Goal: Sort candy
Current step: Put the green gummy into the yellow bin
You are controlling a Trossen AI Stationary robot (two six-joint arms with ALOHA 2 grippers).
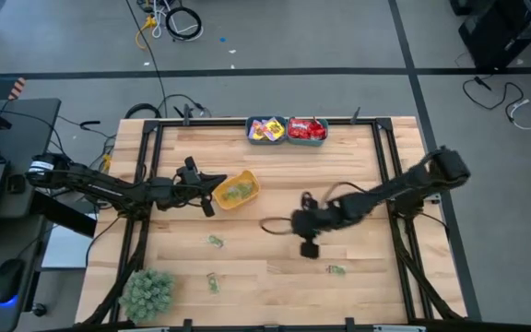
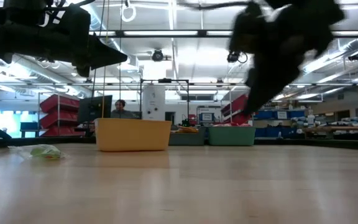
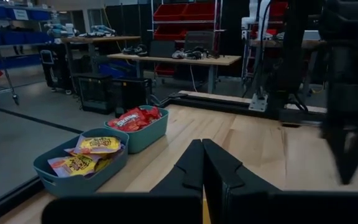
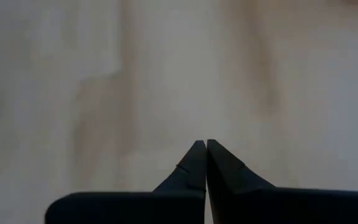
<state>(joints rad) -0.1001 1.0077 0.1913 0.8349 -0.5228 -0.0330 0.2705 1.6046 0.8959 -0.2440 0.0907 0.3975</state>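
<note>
Right gripper [image 1: 308, 247] mid-frame over bare table [image 1: 275, 277], jaws shut, nothing held. Left gripper [image 1: 212, 194] jaws shut beside yellow bin [image 1: 235, 190], held still above its height. Green candy [image 1: 215, 241] loose lower frame; sorted packets [image 1: 307, 128] top centre.

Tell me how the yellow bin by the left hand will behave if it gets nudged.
The yellow bin looks like thin plastic holding only a few small green candies, so it is probably light and would slide on the smooth wooden table. It sits low and wide, so tipping seems unlikely.
</note>
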